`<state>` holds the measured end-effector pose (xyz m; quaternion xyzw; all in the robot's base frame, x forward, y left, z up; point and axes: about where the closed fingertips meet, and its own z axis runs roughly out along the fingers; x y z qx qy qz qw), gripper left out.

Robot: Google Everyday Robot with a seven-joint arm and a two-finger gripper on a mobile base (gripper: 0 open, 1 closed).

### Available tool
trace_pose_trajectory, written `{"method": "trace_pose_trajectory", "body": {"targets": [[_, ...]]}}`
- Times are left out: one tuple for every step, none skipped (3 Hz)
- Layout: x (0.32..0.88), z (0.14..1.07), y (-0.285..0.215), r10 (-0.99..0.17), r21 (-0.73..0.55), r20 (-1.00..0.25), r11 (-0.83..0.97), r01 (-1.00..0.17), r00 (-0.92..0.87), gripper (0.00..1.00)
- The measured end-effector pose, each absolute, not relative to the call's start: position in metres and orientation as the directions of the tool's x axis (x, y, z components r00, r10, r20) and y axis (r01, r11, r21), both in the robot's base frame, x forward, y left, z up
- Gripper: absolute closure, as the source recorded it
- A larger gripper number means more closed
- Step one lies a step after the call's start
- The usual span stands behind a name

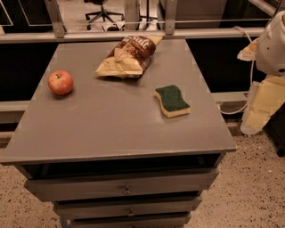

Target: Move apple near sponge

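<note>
The red apple with a yellowish patch stands on the left side of the grey table top. The sponge, dark green on top over a pale yellow base, lies on the right side of the table, far from the apple. My arm shows at the right edge of the view, off the table. Its white joint is up high and the pale gripper hangs below it, to the right of the sponge and beyond the table's edge. It holds nothing that I can see.
A brown-and-tan chip bag lies at the back middle of the table, between apple and sponge. The table is a drawer cabinet. A rail runs behind it, an office chair beyond. Speckled floor lies to the right.
</note>
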<state>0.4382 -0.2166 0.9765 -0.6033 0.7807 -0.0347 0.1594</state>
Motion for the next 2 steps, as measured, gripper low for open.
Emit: {"method": "trace_pose_trajectory", "body": {"targets": [[0.438,0.976,-0.217,-0.953,-0.247,-0.207,0.27,-0.931,-0.221,0.0],[0.466,0.985,-0.224,-0.898,-0.261,-0.36,0.357,-0.897,-0.253,0.0]]}}
